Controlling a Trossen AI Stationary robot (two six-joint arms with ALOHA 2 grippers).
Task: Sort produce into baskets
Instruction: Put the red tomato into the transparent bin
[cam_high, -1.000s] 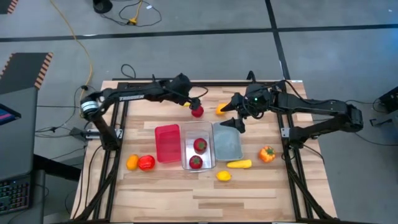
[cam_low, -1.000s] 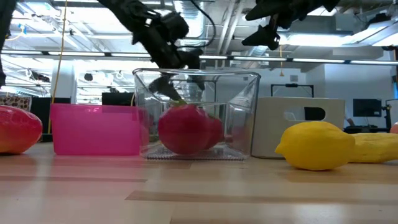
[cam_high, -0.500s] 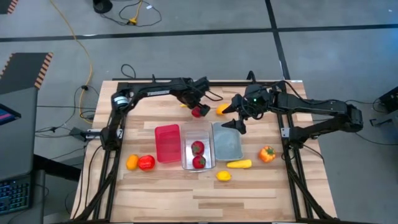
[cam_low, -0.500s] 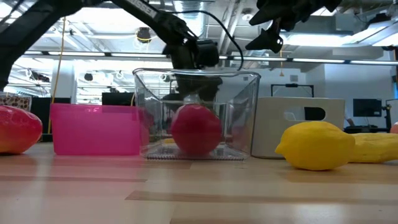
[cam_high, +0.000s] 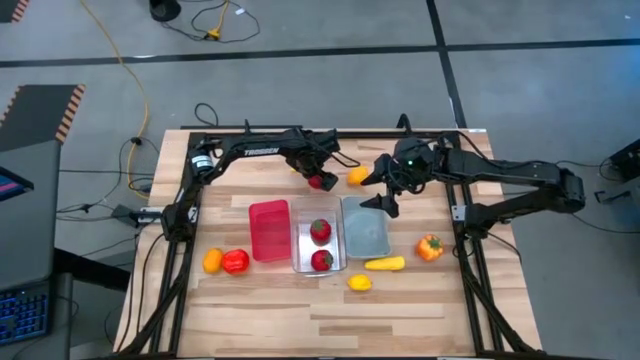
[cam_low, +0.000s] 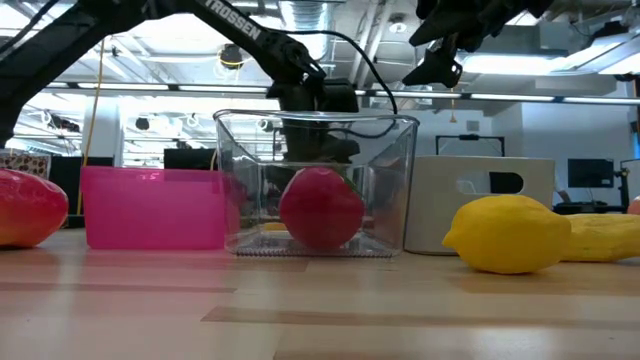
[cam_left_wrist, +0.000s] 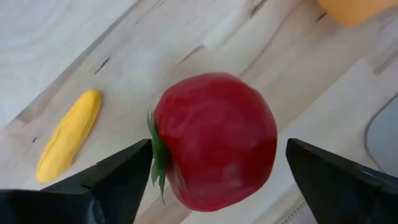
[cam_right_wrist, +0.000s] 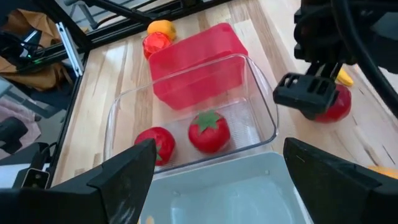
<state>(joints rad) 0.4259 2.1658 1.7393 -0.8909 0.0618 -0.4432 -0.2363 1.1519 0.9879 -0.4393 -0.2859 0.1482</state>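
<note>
A red tomato (cam_left_wrist: 214, 140) lies on the table near the far edge, beside an orange oval (cam_high: 357, 176). My left gripper (cam_high: 319, 176) points down over the tomato, open. Its fingers stand on either side of it with a gap showing at each side. My right gripper (cam_high: 385, 203) hangs open in the air above the far end of the pale blue bin (cam_high: 366, 232). Two red tomatoes (cam_right_wrist: 209, 130) lie in the clear bin. The red bin (cam_high: 268, 231) stands to its left.
A yellow elongated piece (cam_left_wrist: 68, 140) lies just beyond the left gripper. Left of the bins lie an orange piece (cam_high: 212, 261) and a red one (cam_high: 235, 262). To the right and near side lie a yellow elongated piece (cam_high: 385, 264), a lemon (cam_high: 359, 283) and a pepper (cam_high: 429, 247).
My left gripper has moved toward the table's right edge and down, tipping until it points down over the red tomato, with its fingers on either side of it. The tomatoes in the clear bin have shifted a little.
</note>
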